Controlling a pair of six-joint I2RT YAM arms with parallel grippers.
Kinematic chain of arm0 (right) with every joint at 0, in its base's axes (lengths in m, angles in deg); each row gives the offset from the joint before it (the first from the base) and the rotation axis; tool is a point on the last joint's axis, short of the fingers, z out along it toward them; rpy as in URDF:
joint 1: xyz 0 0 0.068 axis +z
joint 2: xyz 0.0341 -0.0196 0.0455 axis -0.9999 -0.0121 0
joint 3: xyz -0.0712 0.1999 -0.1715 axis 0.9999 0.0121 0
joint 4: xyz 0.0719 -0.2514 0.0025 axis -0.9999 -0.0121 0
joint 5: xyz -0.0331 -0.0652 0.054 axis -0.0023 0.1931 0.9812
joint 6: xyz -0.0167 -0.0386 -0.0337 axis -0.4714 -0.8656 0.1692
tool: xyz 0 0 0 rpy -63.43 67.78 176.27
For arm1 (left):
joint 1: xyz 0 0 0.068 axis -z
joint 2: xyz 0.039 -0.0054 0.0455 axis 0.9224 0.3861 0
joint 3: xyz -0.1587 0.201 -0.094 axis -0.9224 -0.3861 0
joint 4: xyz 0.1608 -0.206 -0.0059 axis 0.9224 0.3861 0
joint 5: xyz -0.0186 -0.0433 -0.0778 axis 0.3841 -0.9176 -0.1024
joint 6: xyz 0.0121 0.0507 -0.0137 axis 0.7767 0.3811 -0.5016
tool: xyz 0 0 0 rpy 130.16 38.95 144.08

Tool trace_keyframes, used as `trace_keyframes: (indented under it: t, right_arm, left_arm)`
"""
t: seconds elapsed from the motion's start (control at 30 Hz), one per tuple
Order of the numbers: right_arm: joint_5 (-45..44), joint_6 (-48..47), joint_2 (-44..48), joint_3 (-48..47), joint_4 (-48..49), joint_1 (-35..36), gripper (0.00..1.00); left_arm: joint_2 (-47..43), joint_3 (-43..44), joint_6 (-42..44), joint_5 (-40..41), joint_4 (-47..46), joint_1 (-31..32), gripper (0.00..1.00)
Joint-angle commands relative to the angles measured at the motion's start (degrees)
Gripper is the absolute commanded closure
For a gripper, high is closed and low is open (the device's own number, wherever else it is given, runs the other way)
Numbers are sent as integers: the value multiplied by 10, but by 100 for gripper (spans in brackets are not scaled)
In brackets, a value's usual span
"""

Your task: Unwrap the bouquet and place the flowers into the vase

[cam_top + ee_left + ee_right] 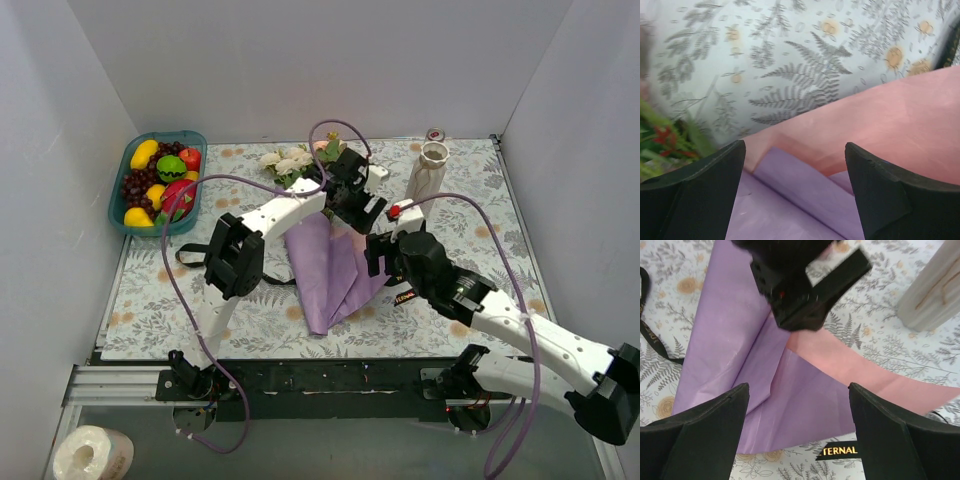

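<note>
The bouquet's wrap lies unfolded on the table, a purple sheet [325, 268] over a pink sheet [875, 372]. The flowers [288, 162], white and peach roses with green leaves [657, 145], lie at its far end with their stems hidden under my left arm. Black gold-lettered ribbon [839, 451] lies loose by the paper's near edge. The cream vase [428, 172] stands upright at the back right. Over the paper's upper right part hangs my left gripper [795, 147] [363, 210], open and holding nothing. My right gripper [798, 387] [380, 252] hovers open above the paper's right edge, just in front of the left one.
A teal basket [196, 142] of plastic fruit sits at the back left. A small red-topped jar [435, 134] stands behind the vase. Another stretch of black ribbon [196, 254] trails left of the paper. White walls close in three sides.
</note>
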Motion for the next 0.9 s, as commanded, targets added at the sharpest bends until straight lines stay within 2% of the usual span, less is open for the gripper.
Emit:
trace_keyframes:
  t: [0.0,0.13,0.23,0.3,0.53,0.87]
  right_arm:
    - [85,44,-68,-12,50,-19,12]
    - [151,88,-124,-3,127,-37,11]
    - [178,110,-177,-11,163,-49,12]
    - [190,119,-216,-28,177,-53,13]
    - [197,133,-308,-63,203,-62,16]
    - [277,145,-317,33,301,-124,21]
  left_arm:
    - [-62,36,-17,29,20,-56,19]
    - [-142,-9,-31,15,19,-132,15]
    - [-198,-48,-30,-3,21,-185,3]
    - [-221,-74,-27,-16,21,-218,2]
    - [-296,-137,-16,-34,13,-262,2]
    - [-322,-171,-11,-54,4,-285,2]
